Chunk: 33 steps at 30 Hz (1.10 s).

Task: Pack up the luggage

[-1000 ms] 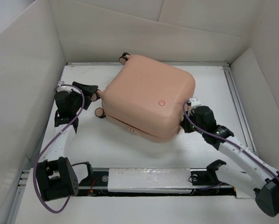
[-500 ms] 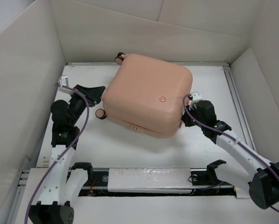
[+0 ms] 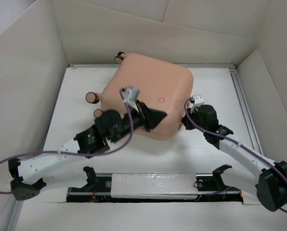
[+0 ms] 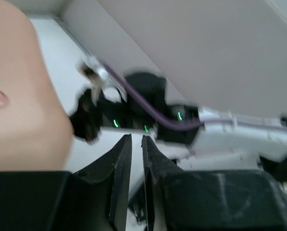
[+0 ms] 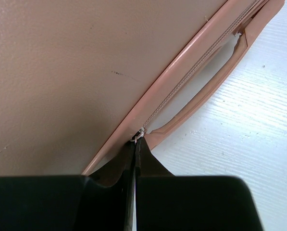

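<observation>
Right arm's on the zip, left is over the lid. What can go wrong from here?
1. The right end effector pinches the zipper pull with only its very tips; a tug may slip it off.
2. Nothing visibly braces the luggage, so pulling the zip could drag it across the table.
3. The left end effector hangs over the luggage, close to the right arm; a sweep by either could make them clash.

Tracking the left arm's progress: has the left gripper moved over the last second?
Yes. The left gripper moved right, away from the left cardboard wall, and is now above the suitcase near edge.
</observation>
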{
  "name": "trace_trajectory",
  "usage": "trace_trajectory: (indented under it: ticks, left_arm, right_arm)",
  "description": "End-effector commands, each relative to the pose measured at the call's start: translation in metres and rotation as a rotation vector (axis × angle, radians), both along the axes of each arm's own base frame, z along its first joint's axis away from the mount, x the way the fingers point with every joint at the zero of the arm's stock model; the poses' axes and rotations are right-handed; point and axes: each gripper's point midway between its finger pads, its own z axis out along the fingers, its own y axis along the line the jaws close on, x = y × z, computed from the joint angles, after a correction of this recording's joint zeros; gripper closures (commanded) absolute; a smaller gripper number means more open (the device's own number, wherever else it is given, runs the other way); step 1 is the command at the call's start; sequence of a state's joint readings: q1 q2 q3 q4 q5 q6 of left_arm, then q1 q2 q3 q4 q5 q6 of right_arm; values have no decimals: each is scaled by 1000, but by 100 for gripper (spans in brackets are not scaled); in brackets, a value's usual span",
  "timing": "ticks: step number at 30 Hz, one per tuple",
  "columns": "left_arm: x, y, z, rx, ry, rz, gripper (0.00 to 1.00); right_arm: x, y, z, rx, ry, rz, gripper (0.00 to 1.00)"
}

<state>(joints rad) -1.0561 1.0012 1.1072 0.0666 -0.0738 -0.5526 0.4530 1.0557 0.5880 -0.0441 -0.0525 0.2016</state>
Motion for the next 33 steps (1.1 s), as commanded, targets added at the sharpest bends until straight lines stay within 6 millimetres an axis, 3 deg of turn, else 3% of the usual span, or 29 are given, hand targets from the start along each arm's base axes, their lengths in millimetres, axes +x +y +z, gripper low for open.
trace_trajectory:
  ticks: [1,2,3,4,6,7,8,10,13,17,19,20,24,29,33]
  left_arm:
    - [-37,-9,-53,58,28,47,90]
    - [-34,-5,-80,80,55,174,92]
    - [-67,-15,-113,129,82,138,95]
    - [-71,-9,-154,121,185,194,97]
    - [-76,-2,-184,60,268,206,99]
    - [-78,9,-221,82,285,198,99]
    - [-79,11,-232,44,331,204,97]
    - [-70,13,-250,60,353,247,96]
    - [-65,6,-259,128,335,271,94]
    - [-53,-1,-271,206,305,348,94]
    - [-45,-8,-266,171,306,350,94]
    - [-33,-6,-273,179,315,381,94]
    - [-13,-9,-288,189,334,383,94]
    - [3,-21,-283,237,283,427,94]
    - [4,-34,-278,214,274,398,95]
  right_arm:
    - [17,18,60,125,-192,32,100]
    - [16,19,60,129,-189,43,100]
    - [14,20,64,137,-199,52,100]
    - [12,19,63,137,-199,52,100]
    - [9,18,62,139,-203,52,100]
    - [5,16,57,134,-192,52,100]
    - [4,15,65,144,-214,53,100]
    - [-1,13,59,142,-209,52,100]
    - [-7,13,59,144,-212,62,100]
    - [-15,17,43,132,-180,82,100]
    - [-19,18,40,129,-181,86,100]
    - [-21,19,35,122,-174,87,100]
    - [-27,20,32,110,-167,89,100]
    - [-41,26,31,118,-154,84,100]
    - [-63,33,20,143,-115,91,100]
